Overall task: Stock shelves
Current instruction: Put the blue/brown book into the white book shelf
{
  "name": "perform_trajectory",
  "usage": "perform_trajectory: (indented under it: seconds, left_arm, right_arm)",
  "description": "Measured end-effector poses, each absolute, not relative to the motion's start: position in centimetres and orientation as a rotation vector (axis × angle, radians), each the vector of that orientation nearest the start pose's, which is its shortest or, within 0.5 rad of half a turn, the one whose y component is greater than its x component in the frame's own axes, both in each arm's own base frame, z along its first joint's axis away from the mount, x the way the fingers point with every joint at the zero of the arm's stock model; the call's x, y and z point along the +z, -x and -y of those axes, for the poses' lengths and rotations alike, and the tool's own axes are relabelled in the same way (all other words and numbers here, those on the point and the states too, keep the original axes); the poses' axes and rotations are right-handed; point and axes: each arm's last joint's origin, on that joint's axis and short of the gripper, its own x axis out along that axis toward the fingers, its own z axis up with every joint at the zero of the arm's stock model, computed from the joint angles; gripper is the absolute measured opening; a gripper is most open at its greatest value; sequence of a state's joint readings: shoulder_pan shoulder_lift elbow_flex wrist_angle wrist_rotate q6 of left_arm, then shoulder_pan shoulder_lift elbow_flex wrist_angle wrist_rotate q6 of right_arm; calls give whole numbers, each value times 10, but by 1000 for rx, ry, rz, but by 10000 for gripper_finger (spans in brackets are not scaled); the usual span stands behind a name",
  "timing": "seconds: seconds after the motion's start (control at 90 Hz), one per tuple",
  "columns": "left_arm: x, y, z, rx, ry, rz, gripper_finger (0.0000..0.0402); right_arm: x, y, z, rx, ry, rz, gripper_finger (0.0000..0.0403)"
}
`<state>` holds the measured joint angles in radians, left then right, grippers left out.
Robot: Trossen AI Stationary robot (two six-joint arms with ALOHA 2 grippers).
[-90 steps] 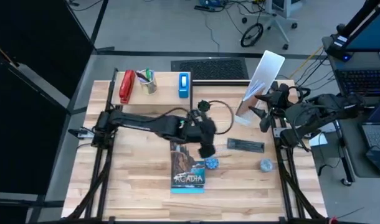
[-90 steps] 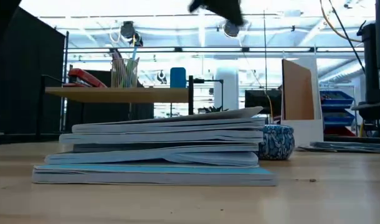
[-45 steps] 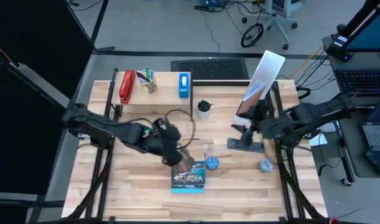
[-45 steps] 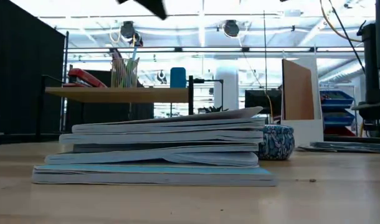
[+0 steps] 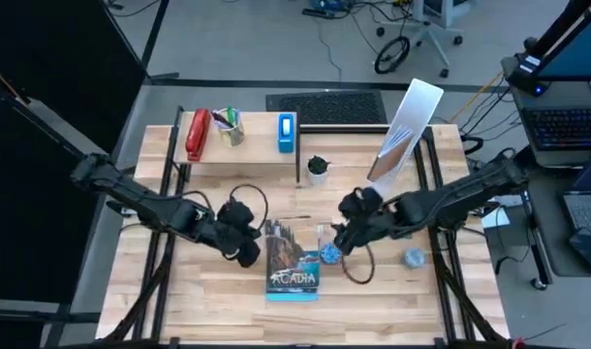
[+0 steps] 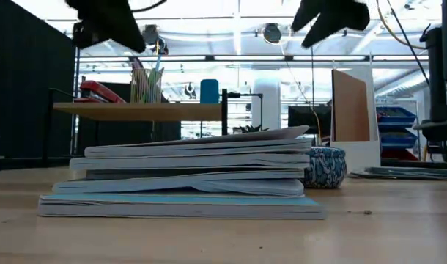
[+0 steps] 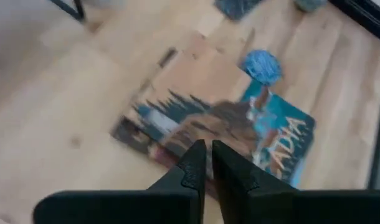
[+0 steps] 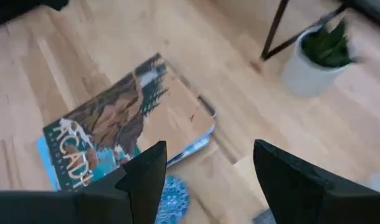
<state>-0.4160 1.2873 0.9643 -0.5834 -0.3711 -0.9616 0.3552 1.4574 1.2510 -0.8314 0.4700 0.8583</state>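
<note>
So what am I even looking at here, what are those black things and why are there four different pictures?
The black things are two robot arms at a wooden table. One picture looks straight down, one looks level across the tabletop, and two come from cameras on the arms' wrists. From above, the left hand hovers beside a stack of books, fingers shut and empty. The right hand hovers on the stack's other side, fingers open, holding nothing. At the back, a low wooden shelf carries a red stapler, a pen cup and a blue box. A white file holder stands nearby.
</note>
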Motion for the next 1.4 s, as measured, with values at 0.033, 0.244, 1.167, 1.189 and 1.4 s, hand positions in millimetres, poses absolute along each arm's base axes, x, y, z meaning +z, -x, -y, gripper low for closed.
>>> perform_trajectory:
  seconds: [0.033,0.244,1.167,1.189,1.4]
  left_arm:
    - [257,-239,95,331,577,-765,46]
    - [223,-239,96,255,681,-700,161]
    - [145,-236,91,357,1099,-542,242]
    - [144,-237,91,355,1101,-539,242]
    - [127,-240,90,413,1091,-582,242]
  right_arm:
    - [289,-279,-90,-484,-381,-842,219]
    - [261,-304,-98,-414,-418,-929,219]
    - [186,-358,-83,-388,-618,-1067,219]
    - [186,-358,-83,-387,-619,-1067,219]
    - [186,-358,-83,-386,-618,-1067,219]
